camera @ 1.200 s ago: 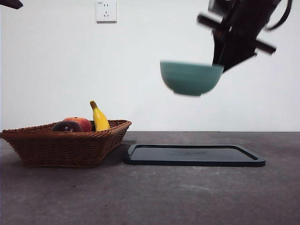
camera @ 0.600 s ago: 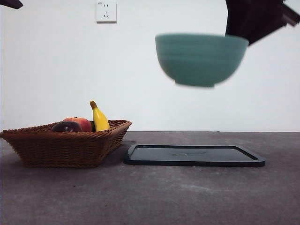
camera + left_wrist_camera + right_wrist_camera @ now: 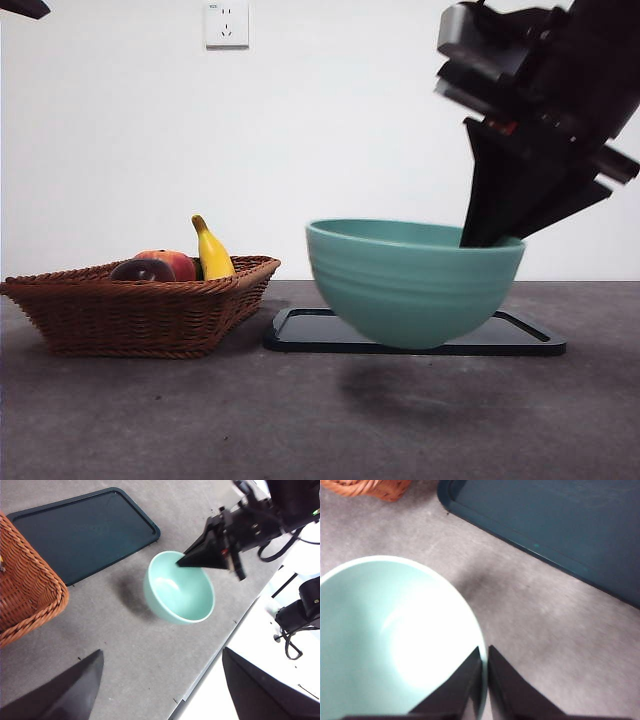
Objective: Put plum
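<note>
— Is there any writing to read here?
— None. The wall socket [image 3: 226,23] has a tiny dark mark at its upper corner, too small to make out.
— On the bowl [image 3: 414,281] or the tray [image 3: 530,338]?
— Both plain; faint embossing on the tray is illegible.

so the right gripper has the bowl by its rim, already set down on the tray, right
Not on the tray. The right gripper does pinch the bowl by its rim, but the left wrist view shows the bowl over bare table, beside the tray.
</note>
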You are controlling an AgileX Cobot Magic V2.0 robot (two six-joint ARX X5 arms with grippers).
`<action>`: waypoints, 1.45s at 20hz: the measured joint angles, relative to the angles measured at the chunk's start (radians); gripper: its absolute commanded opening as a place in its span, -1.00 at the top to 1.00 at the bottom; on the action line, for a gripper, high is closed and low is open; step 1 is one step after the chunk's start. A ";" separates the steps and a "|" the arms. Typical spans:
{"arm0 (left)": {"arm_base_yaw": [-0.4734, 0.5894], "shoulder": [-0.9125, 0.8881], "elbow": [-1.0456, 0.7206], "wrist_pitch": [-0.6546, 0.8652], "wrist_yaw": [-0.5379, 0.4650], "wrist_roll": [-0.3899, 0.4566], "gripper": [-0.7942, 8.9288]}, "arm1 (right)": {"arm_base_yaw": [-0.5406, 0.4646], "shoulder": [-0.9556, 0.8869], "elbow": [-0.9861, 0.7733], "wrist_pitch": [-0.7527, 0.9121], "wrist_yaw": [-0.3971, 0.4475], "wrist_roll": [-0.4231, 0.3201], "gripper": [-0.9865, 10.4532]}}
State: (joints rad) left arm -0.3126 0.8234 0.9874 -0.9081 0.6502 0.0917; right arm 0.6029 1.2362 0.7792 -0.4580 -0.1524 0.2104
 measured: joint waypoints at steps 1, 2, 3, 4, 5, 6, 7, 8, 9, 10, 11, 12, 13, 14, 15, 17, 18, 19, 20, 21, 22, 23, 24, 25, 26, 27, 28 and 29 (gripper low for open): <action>0.000 0.000 0.000 0.000 0.000 0.000 0.07 | 0.005 0.015 -0.005 0.006 0.001 0.002 0.81; 0.000 0.000 0.000 0.000 0.000 0.000 0.07 | 0.010 0.033 -0.011 0.007 0.011 0.004 0.81; 0.000 0.000 0.000 0.000 0.000 0.000 0.07 | 0.015 0.051 -0.016 0.006 0.027 0.004 0.81; 0.000 0.000 0.000 0.000 0.000 0.000 0.07 | 0.019 0.069 -0.017 0.008 0.038 0.004 0.81; 0.000 0.000 0.000 -0.001 0.000 0.000 0.07 | 0.021 0.083 -0.017 0.019 0.044 0.004 0.81; 0.000 0.000 0.000 0.000 0.000 0.000 0.07 | 0.024 0.091 -0.017 0.033 0.047 0.004 0.81; 0.000 0.000 0.000 0.000 0.000 0.000 0.07 | 0.027 0.097 -0.017 0.044 0.048 0.004 0.81; 0.000 0.000 0.000 -0.001 0.000 0.000 0.07 | 0.029 0.105 -0.017 0.049 0.047 0.004 0.81; 0.000 0.000 0.000 0.000 0.000 0.000 0.07 | 0.029 0.114 -0.017 0.051 0.048 0.004 0.81; 0.000 0.000 0.000 -0.001 0.000 0.000 0.07 | 0.029 0.121 -0.017 0.051 0.048 0.004 0.81; 0.000 0.000 0.000 0.000 0.000 0.000 0.07 | 0.029 0.129 -0.017 0.051 0.048 0.004 0.81; 0.000 0.000 0.000 0.000 0.000 0.000 0.07 | 0.029 0.133 -0.017 0.051 0.048 0.004 0.81; 0.000 0.000 0.000 0.000 0.000 0.000 0.07 | 0.029 0.134 -0.017 0.051 0.048 0.004 0.81; 0.000 0.000 0.000 0.000 0.000 0.000 0.07 | 0.029 0.134 -0.017 0.051 0.048 0.004 0.81; 0.000 0.000 0.000 0.000 0.000 0.000 0.07 | 0.029 0.134 -0.017 0.051 0.048 0.004 0.81; 0.000 0.000 0.000 0.000 0.000 0.000 0.07 | 0.029 0.134 -0.017 0.051 0.048 0.004 0.81; 0.000 0.000 0.000 0.000 0.000 0.000 0.07 | 0.029 0.134 -0.017 0.051 0.048 0.004 0.81; 0.000 0.000 0.000 0.000 0.000 0.000 0.07 | 0.029 0.134 -0.017 0.049 0.048 0.004 0.81; 0.000 0.000 0.000 0.000 0.000 0.000 0.07 | 0.029 0.134 -0.017 0.046 0.048 0.004 0.78; 0.000 0.000 0.000 0.000 0.000 0.000 0.07 | 0.029 0.134 -0.017 0.040 0.048 0.004 0.66; 0.000 0.000 0.000 -0.001 0.000 0.000 0.07 | 0.029 0.134 -0.017 0.035 0.048 0.004 0.56; 0.000 0.000 0.000 0.000 0.000 0.000 0.07 | 0.029 0.134 -0.017 0.032 0.048 0.004 0.44; 0.000 0.000 0.000 0.000 0.000 0.000 0.07 | 0.029 0.134 -0.017 0.031 0.048 0.005 0.39; 0.000 0.000 0.000 0.000 0.000 0.000 0.07 | 0.029 0.134 -0.017 0.031 0.048 0.007 0.38; 0.000 0.000 0.000 0.000 0.000 0.000 0.07 | 0.029 0.134 -0.017 0.031 0.048 0.007 0.38; 0.000 0.000 0.000 -0.001 0.000 0.000 0.07 | 0.029 0.134 -0.017 0.032 0.048 0.007 0.37; 0.000 0.000 0.000 0.000 0.000 0.000 0.07 | 0.029 0.133 -0.017 0.031 0.048 0.008 0.35; 0.000 0.000 0.000 0.000 0.000 0.000 0.07 | 0.029 0.131 -0.017 0.032 0.048 0.008 0.35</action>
State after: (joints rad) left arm -0.3126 0.8234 0.9878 -0.9085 0.6502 0.0917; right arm 0.6323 1.3674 0.7620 -0.4263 -0.1040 0.2180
